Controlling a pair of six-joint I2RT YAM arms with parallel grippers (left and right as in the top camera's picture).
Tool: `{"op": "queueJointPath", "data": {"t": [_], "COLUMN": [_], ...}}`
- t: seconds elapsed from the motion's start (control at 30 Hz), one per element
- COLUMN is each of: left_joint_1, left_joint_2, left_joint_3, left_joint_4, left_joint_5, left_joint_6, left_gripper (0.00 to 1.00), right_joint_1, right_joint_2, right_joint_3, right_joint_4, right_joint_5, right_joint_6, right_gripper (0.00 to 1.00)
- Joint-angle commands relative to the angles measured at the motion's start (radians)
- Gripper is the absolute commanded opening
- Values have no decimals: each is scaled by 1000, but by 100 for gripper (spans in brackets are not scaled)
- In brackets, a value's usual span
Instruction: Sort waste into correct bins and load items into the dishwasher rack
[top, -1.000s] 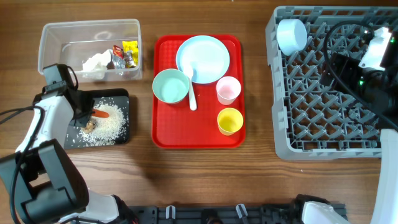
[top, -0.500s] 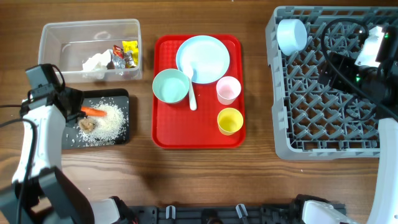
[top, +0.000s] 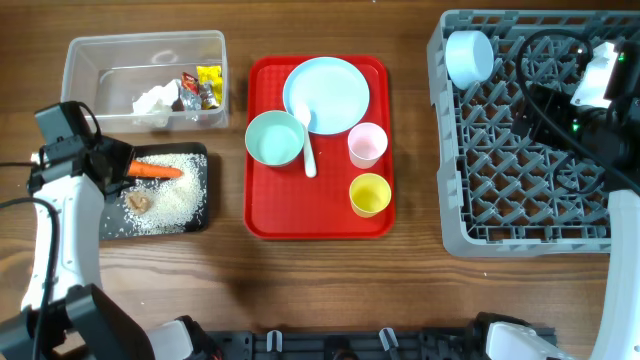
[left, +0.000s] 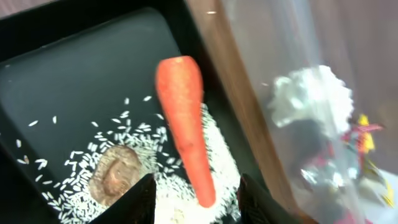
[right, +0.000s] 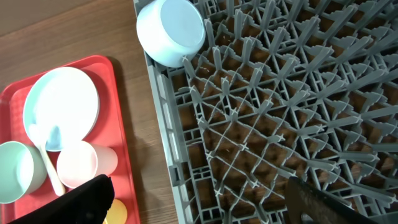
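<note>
The orange carrot (top: 155, 170) (left: 183, 118) lies loose on white rice grains (top: 170, 195) in the black tray (top: 195, 155) (left: 81, 81), beside a brown food scrap (top: 138, 202) (left: 115, 177). My left gripper (top: 120, 168) (left: 196, 186) is open, its fingers raised well above the carrot without touching it. The clear tub (top: 80, 60) holds white tissue (top: 152, 100) and wrappers (top: 200, 88). My right gripper (right: 199, 183) hangs wide open and empty above the grey rack (top: 500, 180) (right: 280, 124), which holds one pale bowl (top: 469, 57) (right: 171, 31).
The red tray (top: 262, 215) carries a pale blue plate (top: 330, 85), a white spoon (top: 308, 155), a teal bowl (top: 275, 138), a pink cup (top: 367, 143) and a yellow cup (top: 370, 193). Bare wood lies between the red tray and the rack.
My left gripper has opened and drawn back to the left. The carrot has left its jaws and now rests on the rice. The right arm has barely moved.
</note>
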Motion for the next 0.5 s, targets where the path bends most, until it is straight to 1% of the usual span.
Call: {"op": "queueJointPath", "data": {"t": [0.0, 0.1, 0.17, 0.3, 0.37, 0.47], "left_joint_1": [-56, -180, -277, -503, -624, -745], "left_joint_2": [-131, -223, -245, -220, -192, -155], "left_joint_3": [69, 69, 69, 68, 68, 68], "left_joint_4": [-34, -76, -99, -130, -123, -107], "left_joint_5": [46, 45, 45, 44, -2, -38], "left_joint_6": [97, 115, 114, 114, 114, 113], "left_gripper": [44, 47, 48, 50, 49, 49], "right_joint_1": [-4, -4, -4, -4, -4, -4], "right_joint_2": [11, 11, 11, 11, 11, 11], "right_joint_3": [-1, -1, -1, -1, -1, -1], "right_joint_4": [2, 2, 2, 1, -2, -2], "right_joint_5": [-16, -42, -45, -45, -45, -54], "right_joint_6": [-21, -21, -21, -21, -21, -23], "right_gripper": [91, 91, 91, 91, 91, 91]}}
